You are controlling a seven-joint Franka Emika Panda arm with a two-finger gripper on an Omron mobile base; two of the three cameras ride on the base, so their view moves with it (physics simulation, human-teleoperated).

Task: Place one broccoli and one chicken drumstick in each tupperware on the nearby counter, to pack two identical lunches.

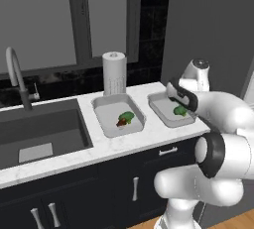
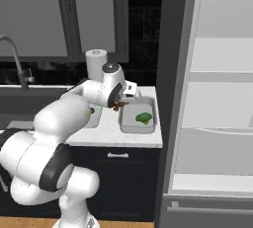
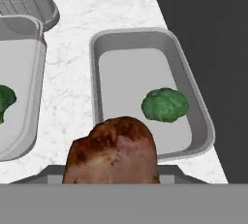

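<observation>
- Nearest the hand camera, the pincer (image 3: 112,177) is clamped on a reddish-brown chicken drumstick (image 3: 112,152), whose bulbous end rises large at the bottom of the hand view.
- The drumstick hangs over the near rim of the right tupperware (image 3: 193,92), a shallow light-grey tray with rounded corners.
- One bright green broccoli (image 3: 164,104) lies in that tray, towards its right side, apart from the drumstick.
- The left tupperware (image 1: 101,105) sits just beside it on the white marbled worktop (image 1: 149,136); in the left base view it holds a second broccoli (image 1: 127,116) touching a second drumstick (image 1: 120,122).
- Below the worktop are dark navy cabinets (image 1: 114,188) with silver handles.
- Left of the trays lies a large dark sink (image 1: 44,134) with a curved faucet (image 1: 16,74).
- Behind the left tray stands a white paper towel roll (image 1: 114,73), upright against the dark backsplash.
- Above the worktop are grey wall cabinets; in the right base view a tall open fridge (image 2: 217,98) stands beside the worktop's right end.
</observation>
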